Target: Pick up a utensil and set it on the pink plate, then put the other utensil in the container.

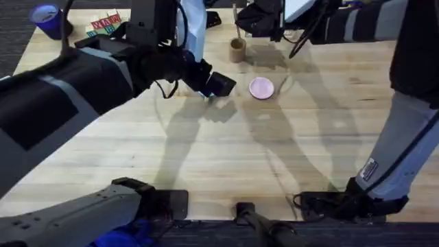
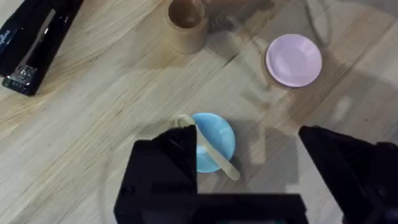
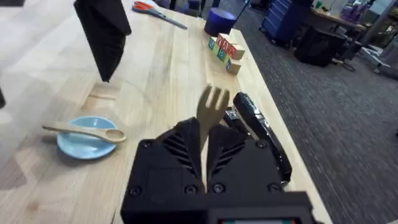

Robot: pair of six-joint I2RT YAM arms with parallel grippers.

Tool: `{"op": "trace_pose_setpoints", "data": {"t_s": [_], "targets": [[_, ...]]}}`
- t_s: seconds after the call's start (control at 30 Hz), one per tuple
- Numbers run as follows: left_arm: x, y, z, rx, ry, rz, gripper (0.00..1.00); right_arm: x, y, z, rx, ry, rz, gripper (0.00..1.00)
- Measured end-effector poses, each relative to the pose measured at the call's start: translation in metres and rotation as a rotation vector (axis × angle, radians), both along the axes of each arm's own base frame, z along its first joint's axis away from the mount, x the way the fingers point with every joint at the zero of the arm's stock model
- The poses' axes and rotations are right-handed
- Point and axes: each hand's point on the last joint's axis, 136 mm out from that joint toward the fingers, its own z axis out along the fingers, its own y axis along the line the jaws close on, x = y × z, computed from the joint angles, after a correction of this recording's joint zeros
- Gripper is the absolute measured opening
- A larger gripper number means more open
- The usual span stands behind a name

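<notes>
Poised above the spoon (image 2: 214,155) with the left gripper (image 2: 245,134), jaws spread wide on either side of the handle where it lies across the light-blue plate (image 2: 219,132) on the bench (image 2: 93,124); seemingly lined up to close on it. Just a short carry from there to the pink plate (image 2: 293,60), bare and near the container (image 2: 186,25), so likely the second placement. Over at the right gripper (image 3: 205,140), jaws pinching the fork (image 3: 213,102) by its handle, prongs up, probably held upright over the container to drop in handle-first now.
</notes>
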Motion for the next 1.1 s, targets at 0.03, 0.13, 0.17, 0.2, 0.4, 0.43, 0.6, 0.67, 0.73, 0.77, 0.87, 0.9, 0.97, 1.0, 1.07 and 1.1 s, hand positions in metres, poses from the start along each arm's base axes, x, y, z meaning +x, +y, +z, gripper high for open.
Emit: {"op": "trace_pose_setpoints", "data": {"t_s": [0.03,0.13,0.17,0.2,0.4,0.43,0.6,0.67,0.73,0.77,0.87,0.9,0.97,1.0,1.07,1.1], "targets": [[0.000,0.000,0.000,0.000,0.000,0.000,0.993,0.001,0.000,-0.002,0.000,0.006,0.000,0.032],[0.000,0.000,0.000,0.000,0.000,0.000,0.993,0.004,0.000,-0.009,0.000,0.023,-0.002,0.032],[0.000,0.000,0.000,0.000,0.000,0.000,0.993,0.004,0.000,-0.011,-0.001,0.028,-0.004,0.032],[0.000,0.000,0.000,0.000,0.000,0.000,0.993,0.004,0.000,-0.012,-0.001,0.031,-0.004,0.031],[0.000,0.000,0.000,0.000,0.000,0.000,0.993,0.007,0.000,-0.012,-0.004,0.030,-0.016,0.031],[0.000,0.000,0.000,0.000,0.000,0.000,0.992,0.007,0.000,-0.012,-0.004,0.031,-0.016,0.031],[0.000,0.000,0.000,0.000,0.000,0.000,0.993,0.008,0.001,-0.015,-0.006,0.041,-0.022,0.031],[0.000,0.000,0.000,0.000,0.000,0.000,0.993,0.008,0.001,-0.017,-0.006,0.043,-0.021,0.032],[0.000,0.000,0.000,0.000,0.000,0.000,0.993,0.008,0.001,-0.018,-0.006,0.044,-0.021,0.032],[0.000,0.000,0.000,0.000,0.000,0.000,0.993,0.009,0.001,-0.020,-0.007,0.047,-0.021,0.032],[0.000,0.000,0.000,0.000,0.000,0.000,0.993,0.009,0.001,-0.029,-0.008,0.071,-0.022,0.031],[0.000,0.000,0.000,0.000,0.000,0.000,0.993,0.010,0.001,-0.033,-0.009,0.082,-0.022,0.031],[0.000,0.000,0.000,0.000,0.000,0.000,0.993,0.010,0.001,-0.038,-0.009,0.099,-0.023,0.033],[0.000,0.000,0.000,0.000,0.000,0.000,0.993,0.010,0.001,-0.041,-0.010,0.105,-0.023,0.033],[0.000,0.000,0.000,0.000,0.000,0.000,0.993,0.010,0.001,-0.043,-0.010,0.111,-0.023,0.033],[0.000,0.000,0.000,0.000,0.000,0.000,0.993,0.010,0.001,-0.043,-0.010,0.111,-0.023,0.033]]}}
